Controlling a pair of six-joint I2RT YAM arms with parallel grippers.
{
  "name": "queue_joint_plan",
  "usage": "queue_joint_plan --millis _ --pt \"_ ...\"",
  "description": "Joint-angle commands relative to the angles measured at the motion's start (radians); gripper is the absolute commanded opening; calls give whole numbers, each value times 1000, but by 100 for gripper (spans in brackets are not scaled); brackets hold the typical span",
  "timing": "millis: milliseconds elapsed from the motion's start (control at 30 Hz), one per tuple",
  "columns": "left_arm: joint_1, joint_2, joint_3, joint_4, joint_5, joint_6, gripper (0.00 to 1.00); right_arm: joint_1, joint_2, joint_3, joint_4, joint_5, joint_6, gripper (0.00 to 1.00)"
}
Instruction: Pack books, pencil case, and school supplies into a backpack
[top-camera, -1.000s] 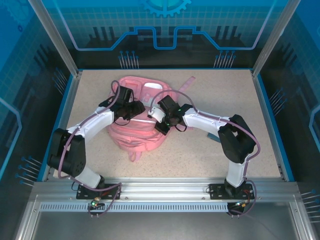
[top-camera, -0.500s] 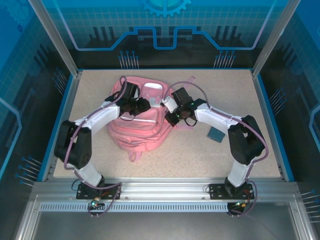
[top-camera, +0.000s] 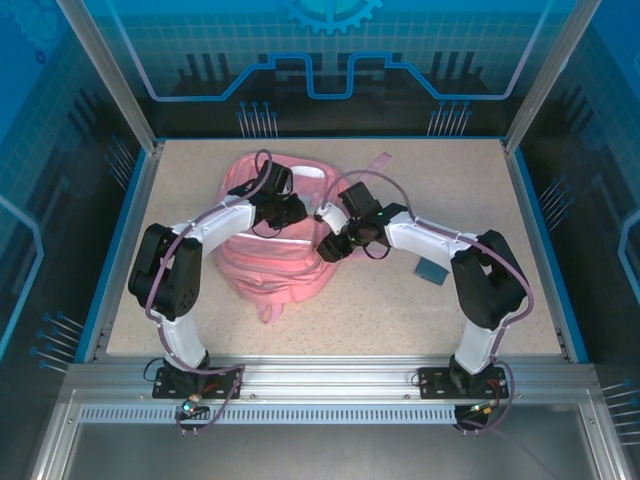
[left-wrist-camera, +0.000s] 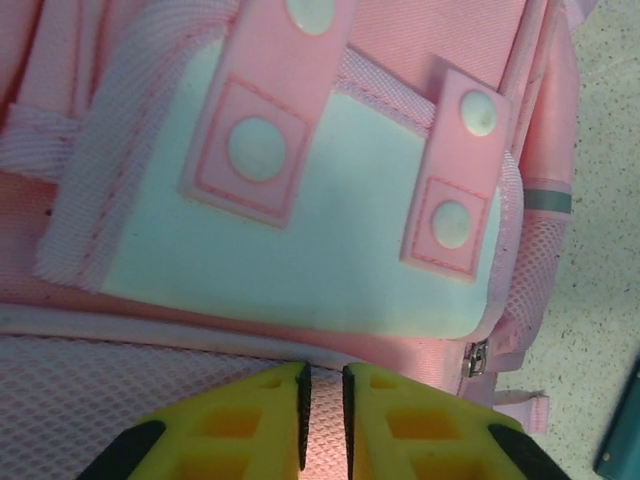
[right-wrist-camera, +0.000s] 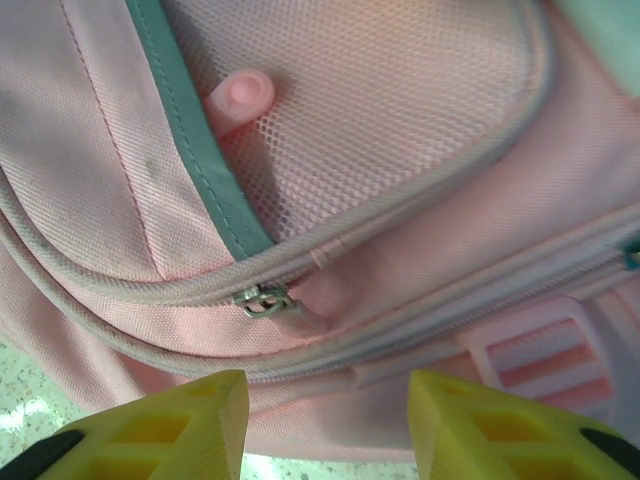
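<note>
Speckled table (top-camera: 400, 300), frame center: left gripper (left-wrist-camera: 322, 400) closes above the backpack (left-wrist-camera: 300, 250), still empty; right gripper (right-wrist-camera: 325, 410), spread below the zipper pull (right-wrist-camera: 262, 300), could grab cloth instead.

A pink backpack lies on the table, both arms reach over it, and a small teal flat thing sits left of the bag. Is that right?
Not quite: the teal piece lies right of the backpack, beside the right arm, as the top view shows. The rest holds.
</note>
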Motion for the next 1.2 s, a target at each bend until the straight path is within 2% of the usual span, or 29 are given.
queue_joint_plan --millis 0,367,700,1067,1167 --pt "16 12 9 -46 -44 8 18 13 45 28 43 -45 -14 45" --pt "21 34 18 -61 -38 6 17 24 104 55 87 -45 -84 43" --pt "22 68 43 -85 -35 2 15 31 110 38 146 -72 -140 28" --pt "27 84 60 -106 -32 2 15 35 78 -3 232 -127 -165 29" --pt "27 89 60 -109 -30 2 14 36 83 3 248 -122 -154 17"
